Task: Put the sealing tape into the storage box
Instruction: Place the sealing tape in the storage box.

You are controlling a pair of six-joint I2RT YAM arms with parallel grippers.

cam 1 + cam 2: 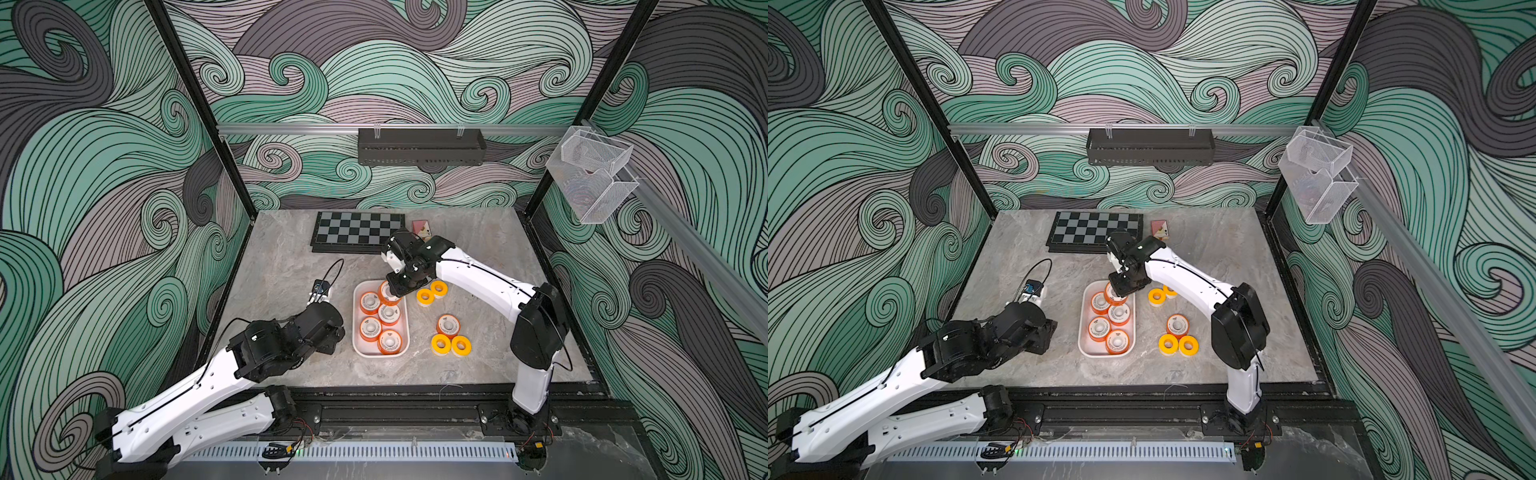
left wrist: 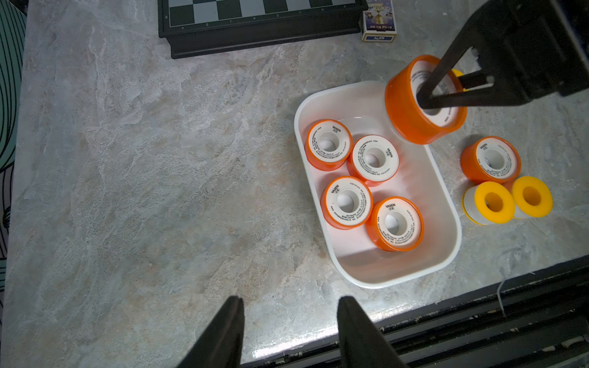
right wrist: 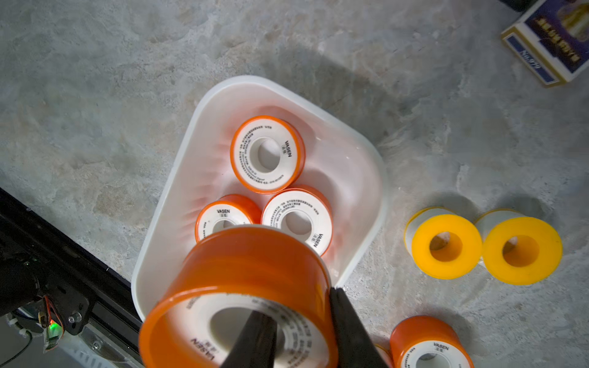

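The storage box (image 1: pixel 357 350), a shallow white tray, lies mid-table with several orange sealing tape rolls flat inside it (image 2: pixel 373 161). My right gripper (image 3: pixel 299 306) is shut on another orange roll (image 1: pixel 388 293), one finger in its hole and one outside on its rim. It holds the roll tilted over the tray's far end (image 3: pixel 242 264). One orange roll (image 1: pixel 448 325) and two yellow rings (image 1: pixel 451 345) sit right of the tray, and two more yellow rings (image 1: pixel 432 293) lie farther back. My left gripper (image 2: pixel 290 301) is open and empty, left of the tray near the table's front edge.
A chessboard (image 1: pixel 357 230) and a playing-card pack (image 1: pixel 422 227) lie at the back of the table. A long black shelf (image 1: pixel 422 147) hangs on the back rail. Clear mesh baskets (image 1: pixel 590 174) hang on the right rail. The right forearm reaches over the far yellow rings.
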